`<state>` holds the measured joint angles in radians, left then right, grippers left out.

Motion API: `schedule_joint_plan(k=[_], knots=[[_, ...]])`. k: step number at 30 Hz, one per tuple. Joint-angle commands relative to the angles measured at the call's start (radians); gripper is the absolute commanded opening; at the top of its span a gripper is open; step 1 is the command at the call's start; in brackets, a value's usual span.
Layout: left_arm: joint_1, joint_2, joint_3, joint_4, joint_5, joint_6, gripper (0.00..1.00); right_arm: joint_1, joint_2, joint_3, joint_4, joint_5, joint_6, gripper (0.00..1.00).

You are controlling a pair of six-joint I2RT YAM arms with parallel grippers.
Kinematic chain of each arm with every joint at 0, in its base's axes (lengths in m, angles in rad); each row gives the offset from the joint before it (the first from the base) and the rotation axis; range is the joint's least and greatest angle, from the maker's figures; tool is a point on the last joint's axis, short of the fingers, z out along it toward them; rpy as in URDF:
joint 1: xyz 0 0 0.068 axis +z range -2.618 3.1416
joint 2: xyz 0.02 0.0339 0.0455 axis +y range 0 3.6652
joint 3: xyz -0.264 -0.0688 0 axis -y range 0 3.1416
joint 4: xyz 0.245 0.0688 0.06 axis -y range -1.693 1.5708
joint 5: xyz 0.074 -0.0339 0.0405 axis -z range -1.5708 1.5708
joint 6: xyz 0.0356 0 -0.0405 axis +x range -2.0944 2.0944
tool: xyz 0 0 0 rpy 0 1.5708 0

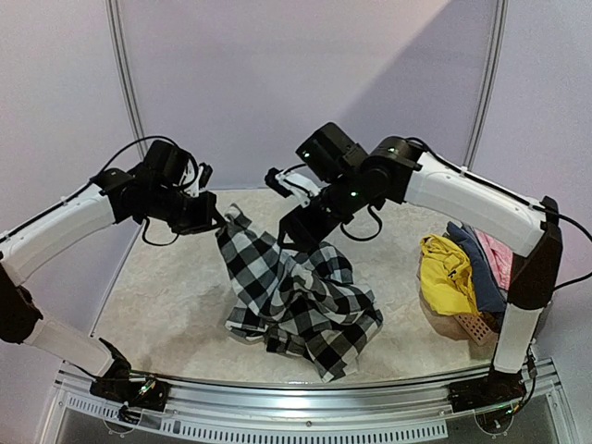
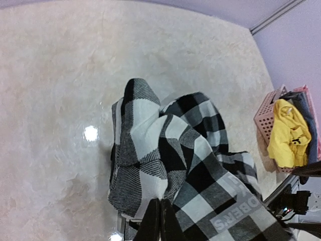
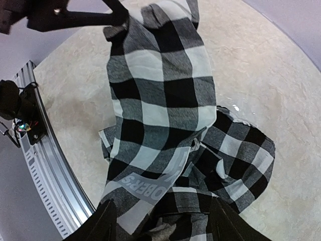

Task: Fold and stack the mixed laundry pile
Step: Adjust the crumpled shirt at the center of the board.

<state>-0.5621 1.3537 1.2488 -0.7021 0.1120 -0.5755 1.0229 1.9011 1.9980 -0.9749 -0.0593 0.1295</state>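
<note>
Biggest worry rn: pinching only a thin corner of the checked shirt (image 1: 296,296) w/ the left gripper (image 1: 220,220), so prob slipping free if yanked sideways, esp. w/ most of the fabric bunching in a heap on the middle of the table (image 1: 166,305). Also risking a twisted, lopsided spread bc of the lower half folding over itself.

Clamping shut on that raised corner, left arm reaching in from the left edge, elbow high, wrist roughly level. Hovering the right gripper (image 1: 294,229) right by the hanging cloth, fingers apart, not gripping anything afaict, right arm arching over from the right edge and angling down.

Leaving the yellow one (image 1: 444,268), blue-grey one (image 1: 470,248) and pink one (image 1: 499,254) in the basket (image 1: 472,326) at the near right corner.
</note>
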Motion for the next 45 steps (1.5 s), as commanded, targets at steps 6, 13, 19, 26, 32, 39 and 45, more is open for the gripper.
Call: schedule_joint_plan(k=[6,13,19,26,32,39,45], knots=[[-0.099,0.117,0.334,-0.130,0.029,0.093,0.00,-0.055,-0.229,-0.228,0.150,-0.040,0.046,0.67],[-0.162,0.137,0.525,-0.221,-0.012,0.125,0.00,-0.066,-0.215,-0.219,0.207,-0.317,0.089,0.69],[-0.160,0.103,0.576,-0.335,-0.091,0.135,0.00,-0.044,-0.168,-0.193,0.233,-0.405,0.150,0.69],[-0.162,0.045,0.515,-0.330,-0.077,0.122,0.00,0.003,-0.181,-0.194,0.228,-0.278,0.023,0.67],[-0.162,0.001,0.485,-0.292,-0.014,0.153,0.00,-0.047,-0.285,-0.343,0.387,-0.077,0.104,0.72],[-0.162,-0.036,0.449,-0.232,0.089,0.187,0.00,-0.107,-0.256,-0.364,0.451,-0.188,0.065,0.75],[-0.162,-0.031,0.444,-0.222,0.101,0.191,0.00,-0.122,-0.207,-0.368,0.461,-0.365,0.007,0.76]])
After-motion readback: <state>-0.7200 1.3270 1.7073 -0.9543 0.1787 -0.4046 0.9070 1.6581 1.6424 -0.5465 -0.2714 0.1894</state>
